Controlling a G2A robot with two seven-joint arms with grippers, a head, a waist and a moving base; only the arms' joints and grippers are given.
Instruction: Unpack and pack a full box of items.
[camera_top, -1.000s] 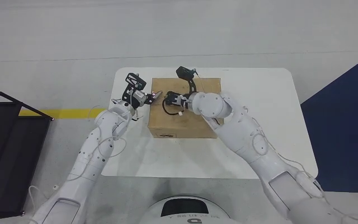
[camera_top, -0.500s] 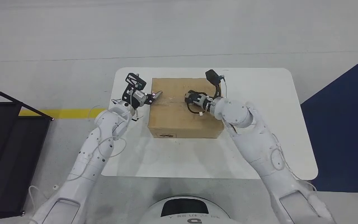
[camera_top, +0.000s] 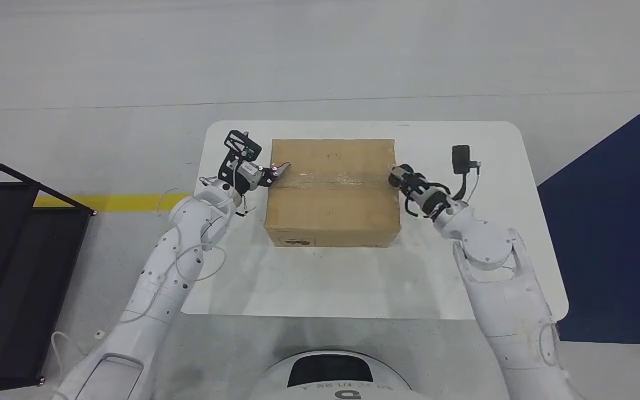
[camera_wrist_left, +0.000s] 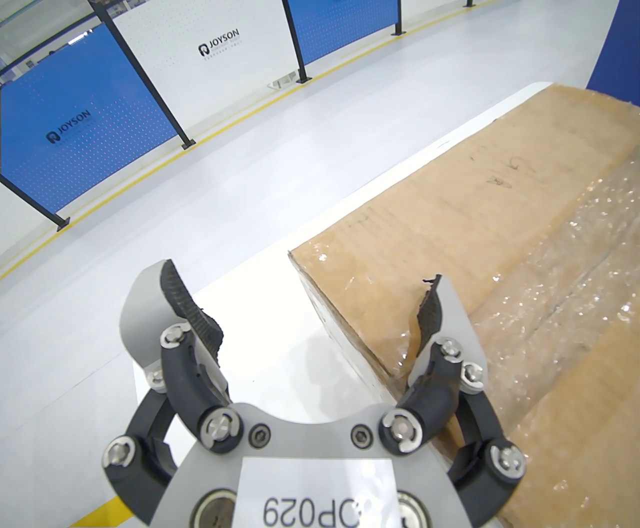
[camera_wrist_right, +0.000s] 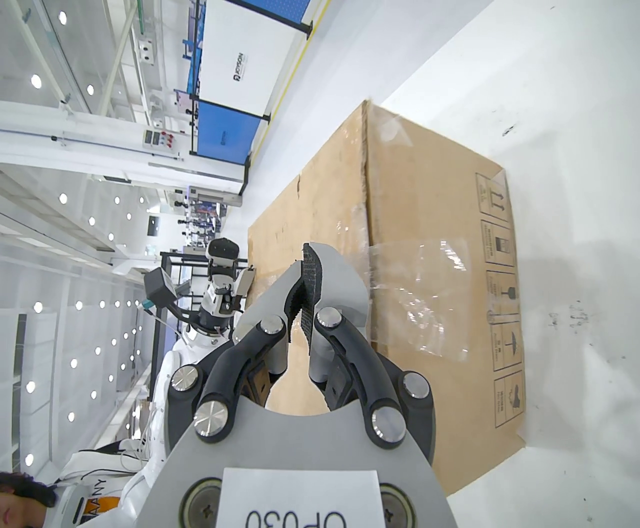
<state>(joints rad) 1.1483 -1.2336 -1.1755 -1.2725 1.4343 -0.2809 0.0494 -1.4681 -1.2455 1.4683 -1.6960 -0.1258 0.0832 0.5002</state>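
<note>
A brown cardboard box (camera_top: 332, 190), its flaps shut and sealed, sits on a white table with rounded corners (camera_top: 470, 270), towards the far edge and between the robot's two arms.

A strip of clear, glossy tape runs along the middle seam of the lid from end to end, wrinkled and catching the light (camera_wrist_left: 575, 280). It folds down over the box's right end face (camera_wrist_right: 425, 280). That face also carries a column of small black handling symbols along one edge. Faint pen marks show on the plain cardboard of the lid, and more tape wraps the corner at the left end.

The left gripper (camera_top: 272, 172) is at the box's left end, level with the top edge, with its jaws spread wide (camera_wrist_left: 300, 280). One ridged finger (camera_wrist_left: 430, 315) hangs over the taped corner of the lid, while the other (camera_wrist_left: 185, 300) is out over the bare tabletop (camera_wrist_left: 280, 370) beside the box. Whether the first finger touches the cardboard cannot be told.

The right gripper (camera_top: 398, 176) is just beside the box's right end, near the taped seam. Its two fingers are pressed together with nothing between them (camera_wrist_right: 309, 260). The white tabletop (camera_wrist_right: 565, 150) shows beyond it.
</note>
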